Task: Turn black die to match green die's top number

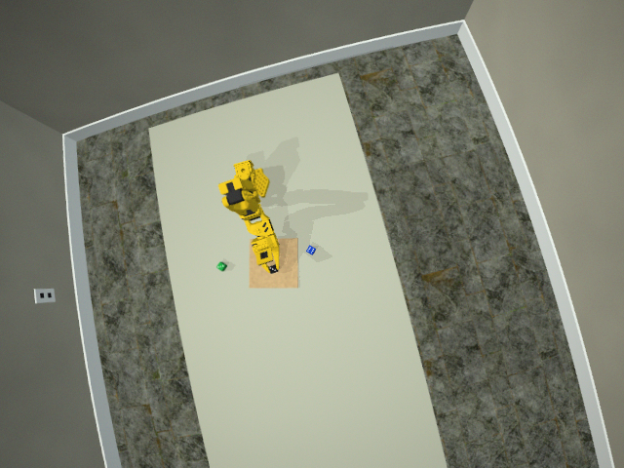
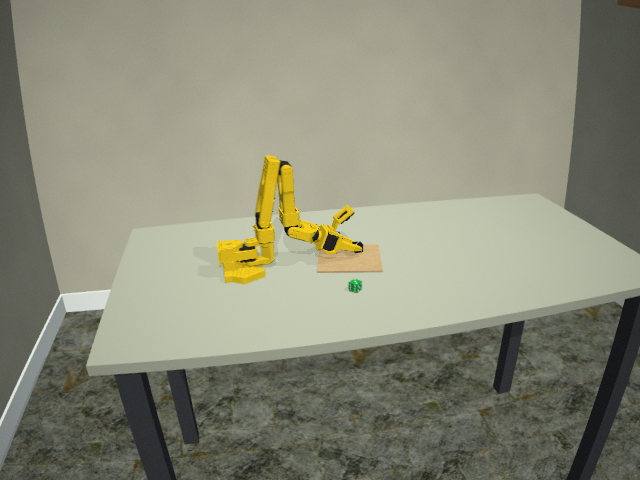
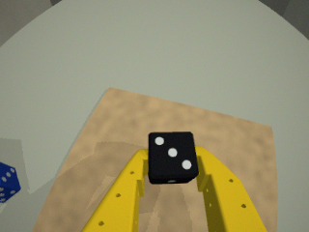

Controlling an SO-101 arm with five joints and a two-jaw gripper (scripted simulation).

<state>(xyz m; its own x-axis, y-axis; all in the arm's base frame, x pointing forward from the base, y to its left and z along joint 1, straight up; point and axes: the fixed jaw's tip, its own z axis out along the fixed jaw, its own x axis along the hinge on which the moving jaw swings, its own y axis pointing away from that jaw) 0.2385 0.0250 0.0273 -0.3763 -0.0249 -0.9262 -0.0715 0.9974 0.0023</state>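
The black die (image 3: 172,157) is pinched by the gripper (image 3: 172,177) low over the mat (image 3: 238,149), which could be dragged if scraped

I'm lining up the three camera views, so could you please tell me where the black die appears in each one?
Top: black die at the hand's tip, over the mat's middle.
Exterior: a dark speck at the hand's tip, above the mat's far edge.
Wrist: centre, gripped between the yellow fingers.
Shared landmark: the tan mat.
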